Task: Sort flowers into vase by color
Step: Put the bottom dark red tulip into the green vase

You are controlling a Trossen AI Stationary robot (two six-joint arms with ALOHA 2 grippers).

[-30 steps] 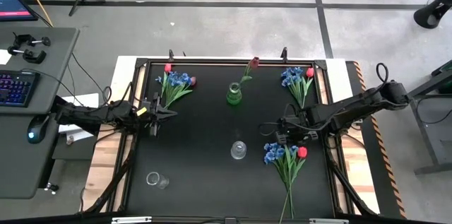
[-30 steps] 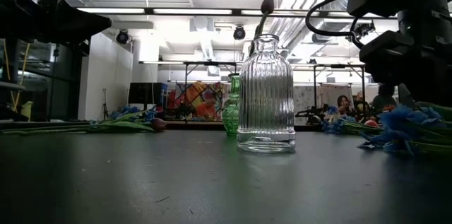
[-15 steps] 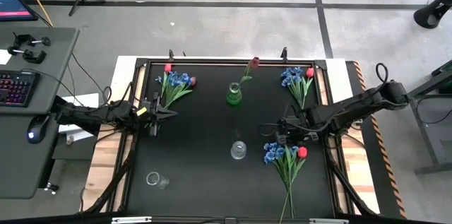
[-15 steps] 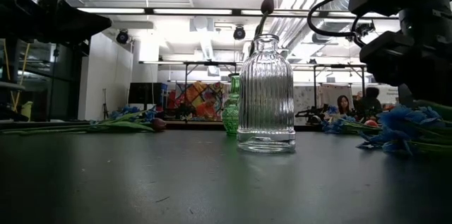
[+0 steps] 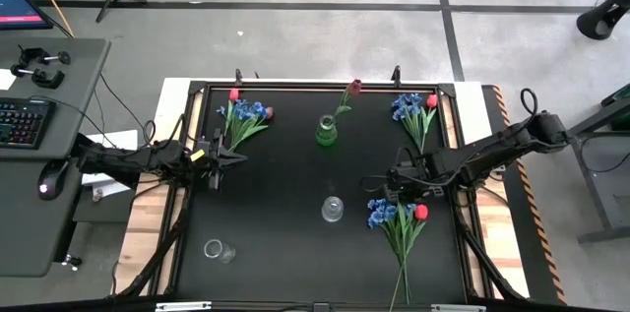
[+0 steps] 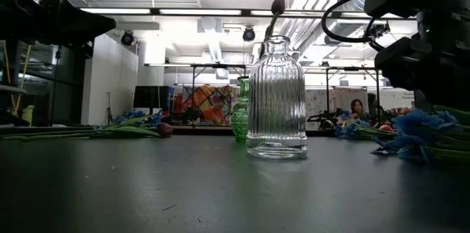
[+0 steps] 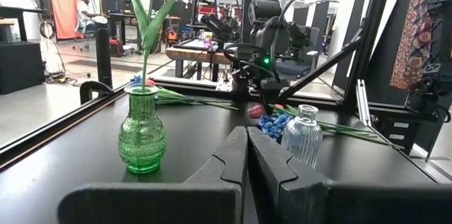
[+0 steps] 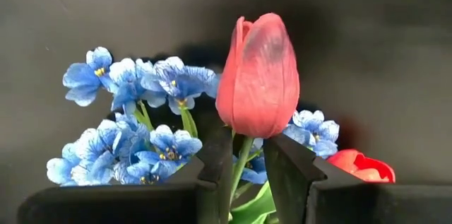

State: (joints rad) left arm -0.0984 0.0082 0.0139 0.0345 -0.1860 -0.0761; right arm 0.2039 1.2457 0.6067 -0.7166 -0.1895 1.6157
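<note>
The sorting looks barely begun. One dark pink-maroon tulip (image 5: 352, 87) already stands in the green vase (image 5: 326, 133) near the far middle of the desk (image 5: 285, 194), and that is the only flower placed. The ribbed clear vase (image 5: 333, 210) at mid-desk is empty, and so is the small clear jar (image 5: 218, 250) near the front left corner. Three bunches lie flat: one at the far left (image 5: 242, 115) with blue blossoms and red tulips, one at the far right (image 5: 413, 110) with blue blossoms and a red tulip, and one at the right front (image 5: 397, 221), just beside the clear vase. The right gripper (image 8: 248, 174) hangs over that last bunch, its fingers (image 8: 216, 164) apart on either side of the green stem of a red tulip (image 8: 259, 75), whose head stands above the blue blossoms (image 8: 134, 118); a second red tulip (image 8: 360, 165) lies nearby. This tulip presumably goes into a vase next, but not the green one if colours stay apart. The left gripper (image 5: 234, 156) waits at the left edge, fingers (image 7: 226, 164) pressed together and holding nothing. Nearly all the flowers remain to be sorted.
</note>
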